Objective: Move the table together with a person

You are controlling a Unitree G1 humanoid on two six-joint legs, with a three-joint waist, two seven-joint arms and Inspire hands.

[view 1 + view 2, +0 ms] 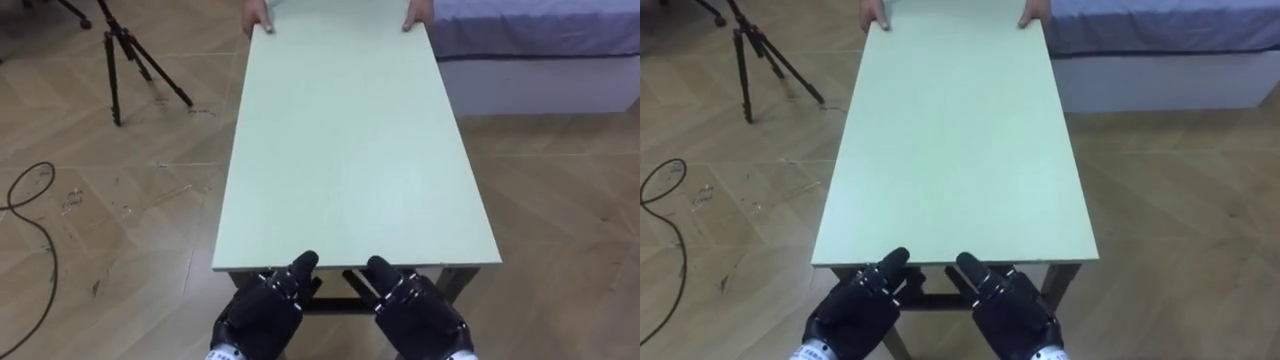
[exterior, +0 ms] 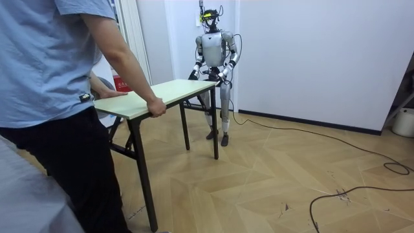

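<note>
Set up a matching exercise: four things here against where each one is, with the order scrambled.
Things: 1 tripod; 2 person's hands; 3 left hand and right hand; 4 bed.
Places: A at the table's near edge; B on the floor left of the table; C holding the table's far end; D right of the table's far end.
Pairs: 1-B, 2-C, 3-A, 4-D.

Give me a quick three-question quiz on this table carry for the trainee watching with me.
1. True or false: the person's hands hold the far end of the table.
2. What stands on the floor to the robot's left of the table? A) tripod B) chair C) bucket
3. At which end of the table are the left hand and the right hand?
Key: 1 true; 2 A; 3 the near end, just below its edge.
</note>
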